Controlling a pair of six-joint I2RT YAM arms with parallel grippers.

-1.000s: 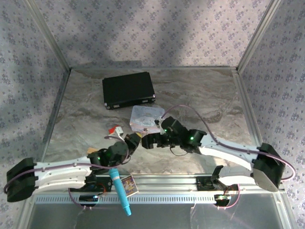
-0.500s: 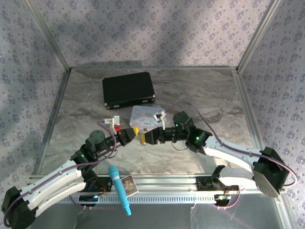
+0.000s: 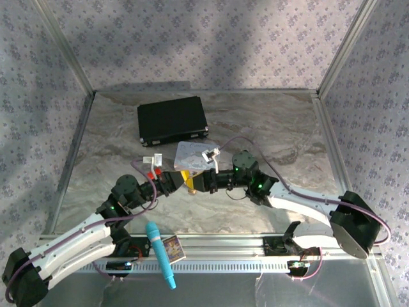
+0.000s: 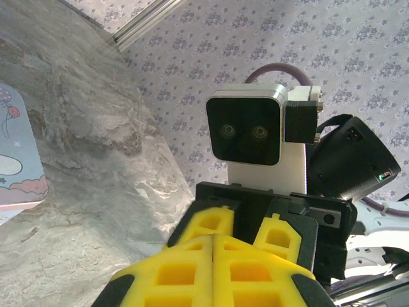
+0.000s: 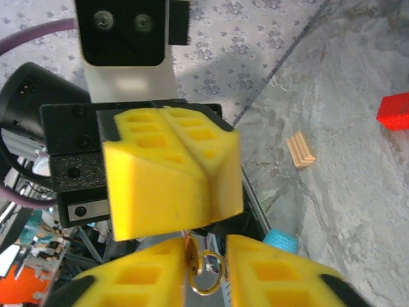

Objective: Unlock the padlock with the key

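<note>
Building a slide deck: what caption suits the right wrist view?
Shut left gripper above a small gold ring between the fingers of the right gripper.

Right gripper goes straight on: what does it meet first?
The left gripper, most likely: its shut yellow pads sit squarely ahead of the right gripper, close. A small brass piece lies between the right fingers.

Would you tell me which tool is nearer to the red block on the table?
Left. The left tool sits just right of the red block; the right tool meets it tip to tip from farther right, so the left tool lies between it and the block.
</note>
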